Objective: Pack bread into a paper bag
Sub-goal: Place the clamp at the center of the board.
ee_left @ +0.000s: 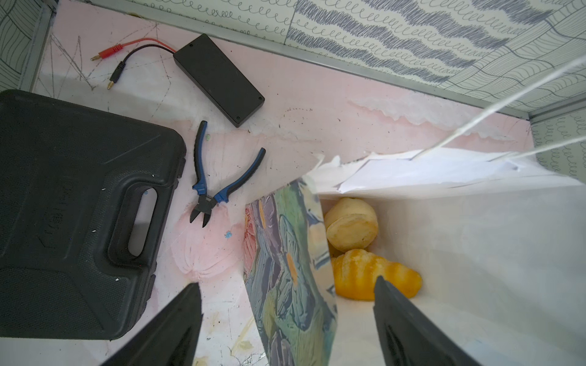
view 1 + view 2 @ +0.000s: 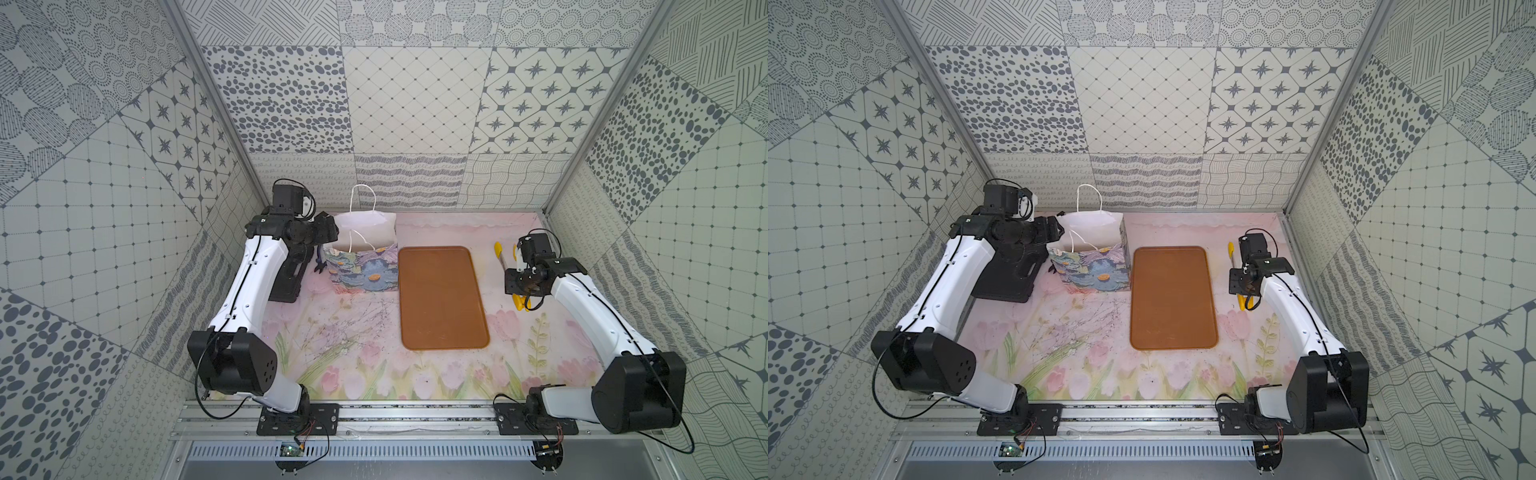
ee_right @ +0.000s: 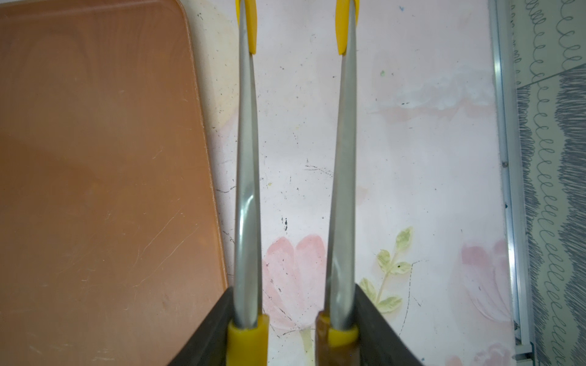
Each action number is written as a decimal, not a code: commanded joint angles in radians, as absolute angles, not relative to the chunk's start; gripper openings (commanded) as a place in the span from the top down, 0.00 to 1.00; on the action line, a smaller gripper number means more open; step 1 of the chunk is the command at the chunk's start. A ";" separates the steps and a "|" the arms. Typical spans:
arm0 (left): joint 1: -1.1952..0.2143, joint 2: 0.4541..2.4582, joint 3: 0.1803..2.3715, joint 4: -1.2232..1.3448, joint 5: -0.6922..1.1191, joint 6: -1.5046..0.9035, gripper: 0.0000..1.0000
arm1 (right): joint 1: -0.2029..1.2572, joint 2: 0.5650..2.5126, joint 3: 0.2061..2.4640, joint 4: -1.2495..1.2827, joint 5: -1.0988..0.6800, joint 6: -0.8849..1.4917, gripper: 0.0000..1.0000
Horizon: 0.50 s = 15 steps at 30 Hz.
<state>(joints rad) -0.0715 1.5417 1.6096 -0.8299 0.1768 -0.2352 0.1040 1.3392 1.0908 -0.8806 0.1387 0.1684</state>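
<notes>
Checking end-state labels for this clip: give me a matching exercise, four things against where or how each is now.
1 bread
2 tongs
3 brown tray
4 blue-handled cutters

A on the mat between black case and paper bag
B bare, nothing on it
C inside the paper bag
D gripped by the right claw

Pairs: 1-C, 2-D, 3-B, 4-A.

1. I can read no word, number or brand anywhere in my views.
2. The black case (image 1: pixel 79 206) has a raised, embossed marking beside its handle opening, seen from my left wrist, but it is too faint to make out.
3. A small white mark (image 2: pixel 262 220) on my left arm is too tiny to read.
</notes>
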 commanded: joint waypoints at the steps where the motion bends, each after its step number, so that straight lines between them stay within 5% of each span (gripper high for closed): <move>1: -0.071 1.526 1.636 -0.843 0.153 -0.223 0.08 | 0.099 1.356 1.084 -0.826 0.145 0.173 0.45; 15: -0.053 1.504 1.678 -0.853 0.133 -0.238 0.01 | 0.097 1.401 1.057 -0.805 0.168 0.222 0.45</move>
<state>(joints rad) -0.0624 1.5272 1.6615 -0.8417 0.1658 -0.2340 0.1005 1.3914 1.0580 -0.8642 0.1452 0.1940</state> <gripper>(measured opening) 0.989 0.554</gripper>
